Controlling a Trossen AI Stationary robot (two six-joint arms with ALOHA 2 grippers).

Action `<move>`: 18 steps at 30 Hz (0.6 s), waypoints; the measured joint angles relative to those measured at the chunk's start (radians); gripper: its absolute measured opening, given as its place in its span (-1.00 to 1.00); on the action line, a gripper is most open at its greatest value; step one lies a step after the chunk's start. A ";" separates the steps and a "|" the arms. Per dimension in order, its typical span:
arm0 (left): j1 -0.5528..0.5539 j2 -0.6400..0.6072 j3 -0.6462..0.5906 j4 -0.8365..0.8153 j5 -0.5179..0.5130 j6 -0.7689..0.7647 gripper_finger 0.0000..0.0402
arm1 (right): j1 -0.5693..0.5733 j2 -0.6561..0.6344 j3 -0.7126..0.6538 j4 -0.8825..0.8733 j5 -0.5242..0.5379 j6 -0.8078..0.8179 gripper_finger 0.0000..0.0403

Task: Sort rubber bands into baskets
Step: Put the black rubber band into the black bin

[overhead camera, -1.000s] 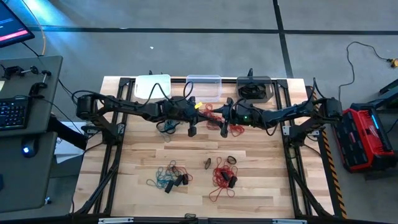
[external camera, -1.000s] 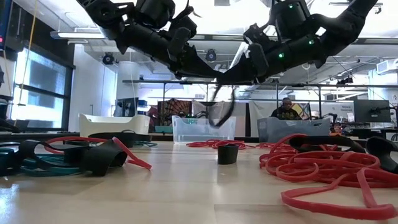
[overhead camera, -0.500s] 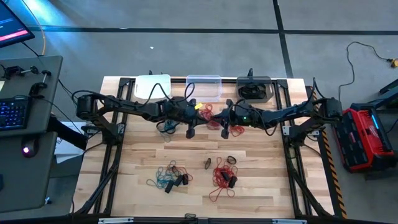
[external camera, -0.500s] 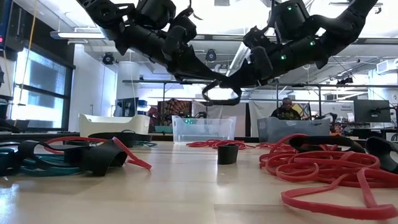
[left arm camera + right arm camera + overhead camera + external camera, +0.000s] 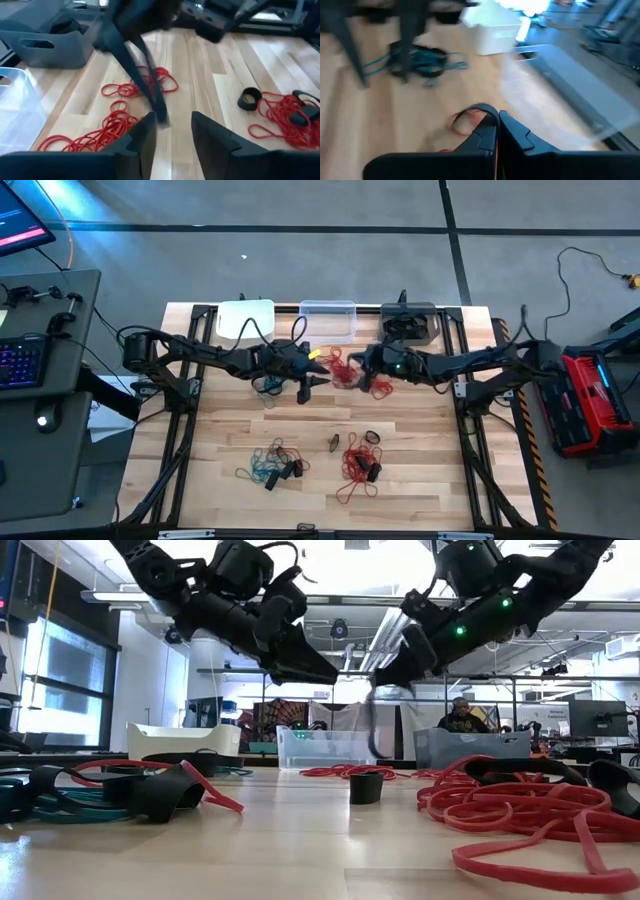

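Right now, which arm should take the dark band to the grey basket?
Right. The right gripper has its jaws shut on the dark band, which hangs from it, and the dark grey basket sits on its side of the table. The left gripper, jaws apart, holds nothing.

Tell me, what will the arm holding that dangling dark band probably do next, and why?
Most likely the right gripper should swing toward the dark grey basket. It is shut on a dark rubber band that hangs clear above the table. The left gripper stands open with nothing between its fingers, and that basket is the nearest to the right arm.
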 joint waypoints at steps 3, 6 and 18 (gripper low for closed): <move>0.000 0.000 -0.020 0.041 -0.001 -0.018 -0.35 | -0.031 -0.057 0.000 -0.085 0.109 0.033 -1.00; 0.000 0.000 -0.031 0.044 -0.019 -0.022 -0.33 | -0.069 -0.125 0.000 -0.173 0.218 0.059 -1.00; 0.000 0.000 -0.032 0.035 -0.052 -0.023 -0.32 | -0.305 -0.269 0.000 -0.396 0.405 0.135 -1.00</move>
